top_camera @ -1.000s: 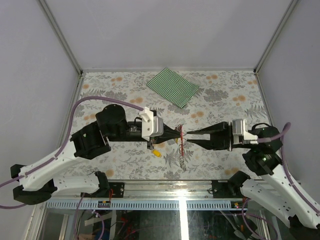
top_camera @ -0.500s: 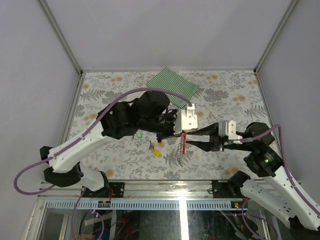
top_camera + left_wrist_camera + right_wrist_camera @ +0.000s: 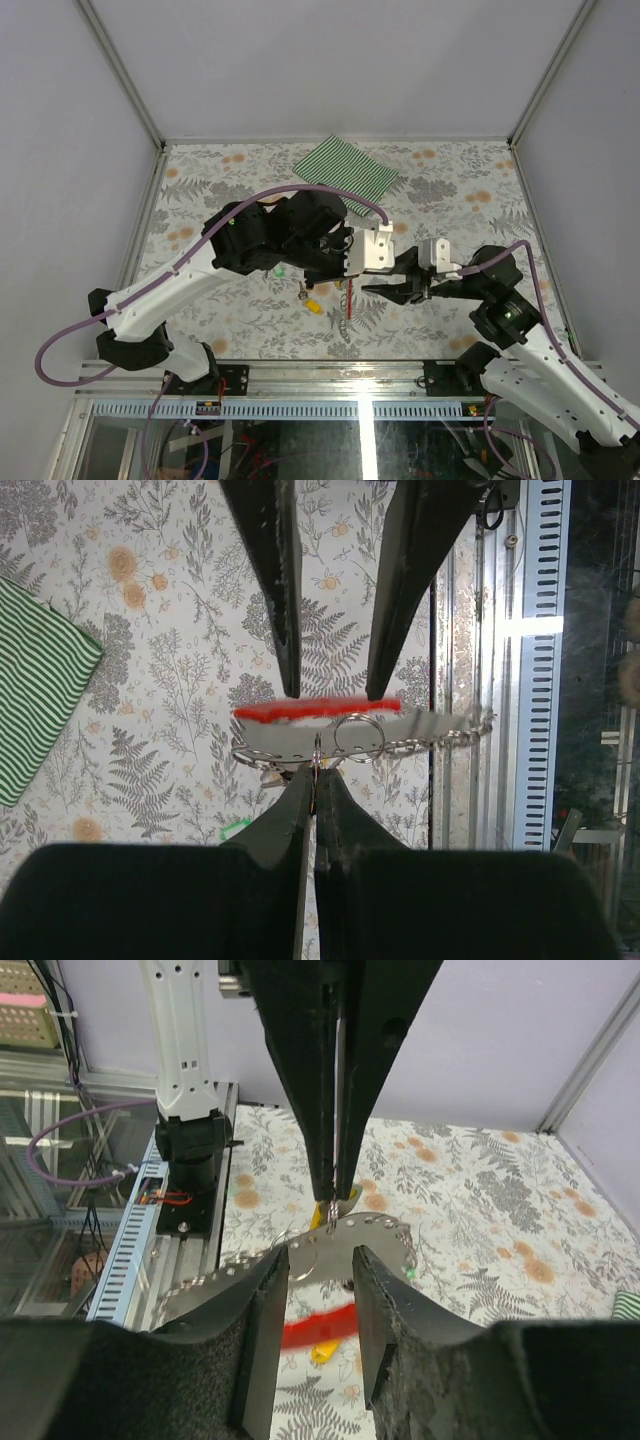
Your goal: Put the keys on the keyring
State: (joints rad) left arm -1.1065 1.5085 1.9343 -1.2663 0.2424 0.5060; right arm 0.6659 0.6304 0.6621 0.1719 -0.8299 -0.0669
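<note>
The keyring [image 3: 300, 711] hangs above the table [image 3: 450, 190], its red strap smeared by blur in both wrist views; the left gripper [image 3: 315, 780] is pinched shut on a thin silver ring [image 3: 316, 752] just below the strap, though its fingertips hide the exact hold. The right gripper [image 3: 332, 685] stands partly apart astride the strap; whether its tips touch it I cannot tell. A short chain [image 3: 445, 728] trails off the keyring's end. Below the keyring lie a yellow key [image 3: 314, 307] and, further left, a green key [image 3: 279, 270] – both tiny, their blades hard to make out. A striped green cloth [image 3: 347, 172] lies well beyond the keyring.
</note>
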